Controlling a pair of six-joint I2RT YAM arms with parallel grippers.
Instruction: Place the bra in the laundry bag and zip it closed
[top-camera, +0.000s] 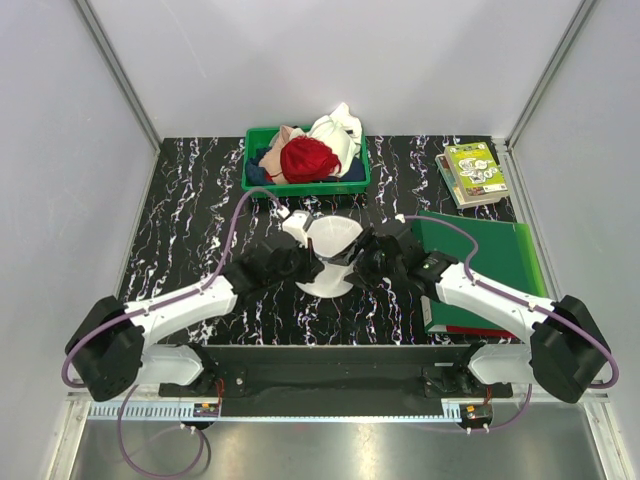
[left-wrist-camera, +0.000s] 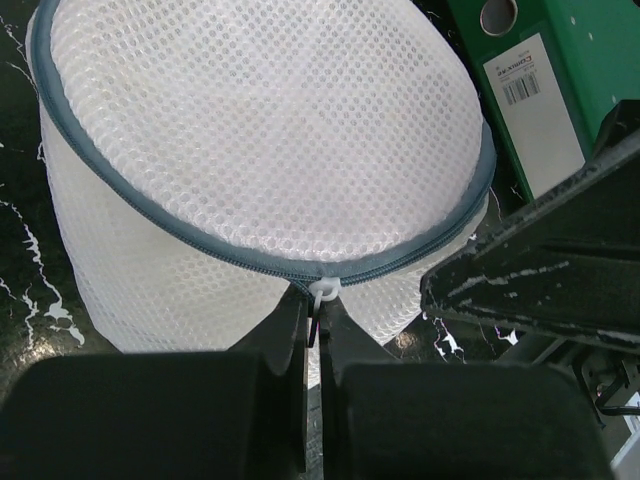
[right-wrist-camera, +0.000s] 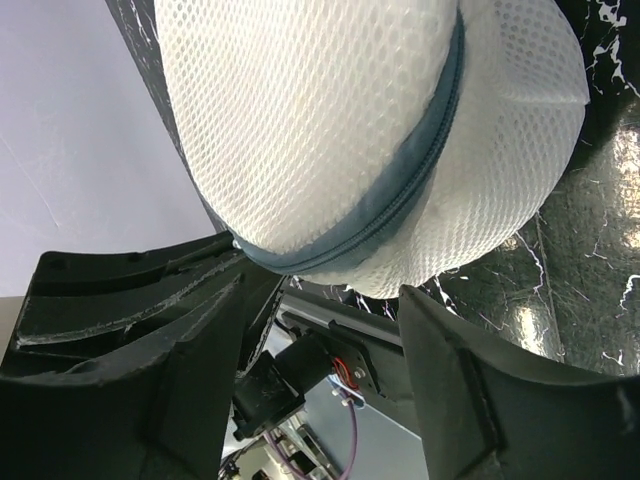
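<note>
The laundry bag, a white mesh dome with a grey zip, sits mid-table between both grippers. My left gripper is shut on the white zip pull at the bag's near rim; in the top view it is at the bag's left. My right gripper is open, its fingers either side of the bag's lower edge; in the top view it is at the bag's right. The zip looks closed where it shows. The bra is hidden.
A green plastic bin at the back holds a red bunched garment and beige and white cloth. A green binder lies right of the bag, also in the left wrist view. A book lies back right.
</note>
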